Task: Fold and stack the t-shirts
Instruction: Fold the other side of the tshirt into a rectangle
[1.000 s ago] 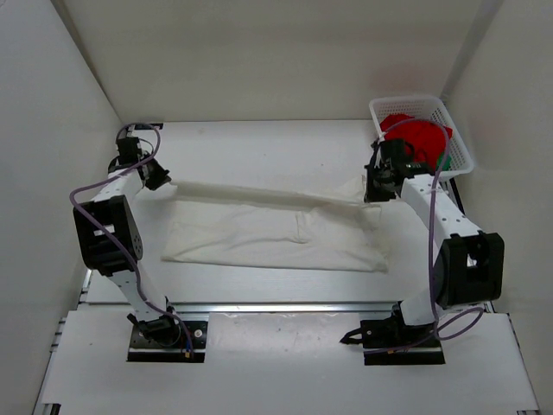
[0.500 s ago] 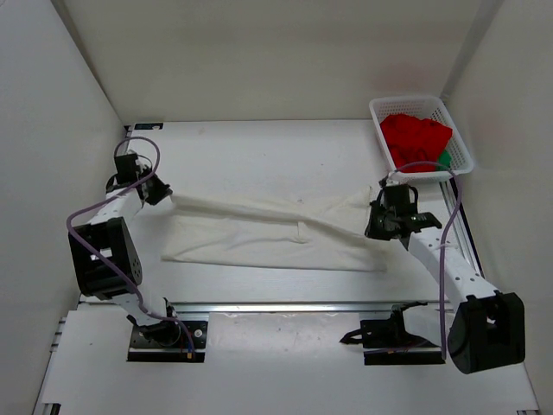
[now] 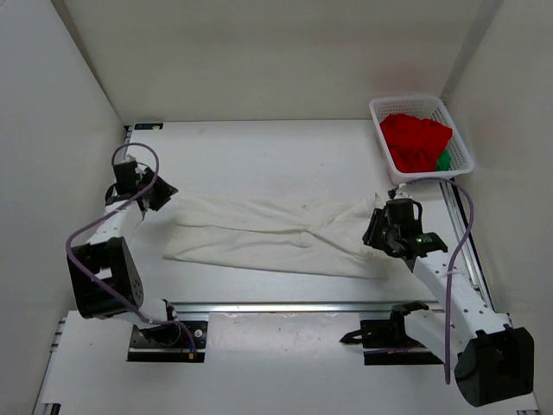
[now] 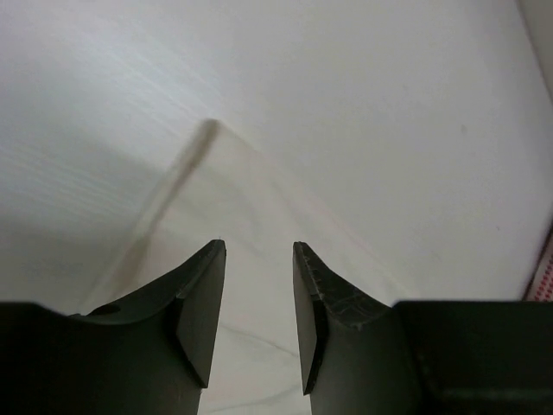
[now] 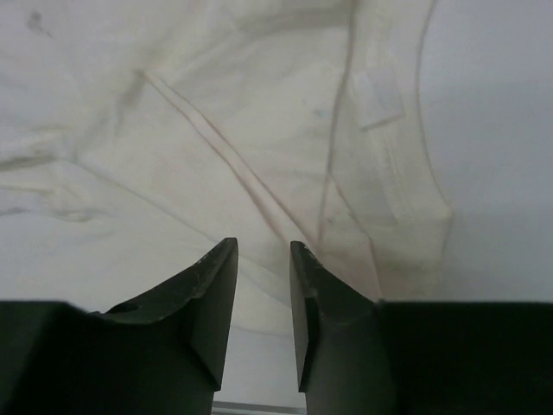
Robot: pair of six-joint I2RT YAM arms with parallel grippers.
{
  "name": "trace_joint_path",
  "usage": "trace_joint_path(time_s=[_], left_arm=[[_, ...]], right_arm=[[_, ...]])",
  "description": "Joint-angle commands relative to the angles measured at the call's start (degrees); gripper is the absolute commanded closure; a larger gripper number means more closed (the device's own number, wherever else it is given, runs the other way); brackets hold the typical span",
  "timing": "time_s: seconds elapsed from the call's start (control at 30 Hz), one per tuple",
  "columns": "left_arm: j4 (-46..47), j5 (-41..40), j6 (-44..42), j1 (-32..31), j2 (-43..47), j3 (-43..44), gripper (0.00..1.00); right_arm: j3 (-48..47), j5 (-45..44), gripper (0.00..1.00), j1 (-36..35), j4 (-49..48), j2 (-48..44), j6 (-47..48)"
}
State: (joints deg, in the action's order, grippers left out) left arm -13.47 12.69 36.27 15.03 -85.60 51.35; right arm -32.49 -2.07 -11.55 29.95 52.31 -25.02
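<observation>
Enclosure: plain white walls (image 3: 259, 60) close in on three sides of a flat, matt white surface (image 3: 276, 156).

Item 1, cloth. The cream-white t-shirt (image 3: 268, 238) lies across the middle of the surface as a long, limp band running left to right. It is doubled over itself, creased, and uneven along its edges. Its left end is just beside the left tool (image 3: 160, 192). Its right end lies under the right tool (image 3: 386, 232).

Item 2, tools. Both have dark, wedge-shaped fingers (image 4: 203, 294). On each tool the fingers stand spread, with an open gap and nothing pinched. Neither tip touches the cloth.

Item 3, differences between views. The overhead view gives the whole band and both arms. The left wrist view adds a pointed corner of the shirt, with a raised folded edge that casts a thin shadow on the surface. The right wrist view adds a stitched seam (image 5: 233, 164) crossing the fabric on a diagonal, a small rectangular label (image 5: 376, 99) sewn flat, and a rounded hem at the right.

Item 4, container. A white plastic mesh basket (image 3: 421, 102) sits at the far right corner, close to the cream-white t-shirt. It holds the red t-shirt (image 3: 415, 143), crumpled and filling most of it. The green t-shirt (image 3: 443, 161) shows only as a small patch at the near right corner, against the red one
</observation>
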Motion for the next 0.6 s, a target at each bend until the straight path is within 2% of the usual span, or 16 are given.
trace_joint_path(time_s=[0.0,0.07,0.13,0.23,0.3,0.47,0.57], left_arm=[[3.4,-1.3,-0.1,-8.0,5.6,-0.4,0.52],[4.7,-1.9,0.5,-11.4,5.9,-2.0,0.54],[7.6,-1.4,1.8,-13.1,5.1,-5.2,0.55],[11.1,0.5,4.2,-13.7,1.4,-7.4,0.58],[12.2,2.8,5.1,-12.8,-1.5,-7.9,0.59],[18.0,8.2,8.4,-8.7,-5.3,-11.4,0.61],[18.6,7.8,8.4,-9.2,-4.5,-12.0,0.61]], right_arm=[[-5.5,1.3,0.72,-2.3,-7.1,3.8,1.1],[-7.7,6.2,0.99,-5.5,-11.2,9.1,2.4],[-10.2,6.5,1.0,-7.4,-15.8,16.1,3.6],[-14.1,9.0,0.87,-7.8,-21.2,24.5,5.0],[-16.0,8.3,0.74,-7.8,-23.2,27.9,5.8],[-19.4,9.2,0.69,-6.6,-24.9,34.4,7.0],[-20.8,8.7,0.7,-7.4,-24.1,36.7,7.5]])
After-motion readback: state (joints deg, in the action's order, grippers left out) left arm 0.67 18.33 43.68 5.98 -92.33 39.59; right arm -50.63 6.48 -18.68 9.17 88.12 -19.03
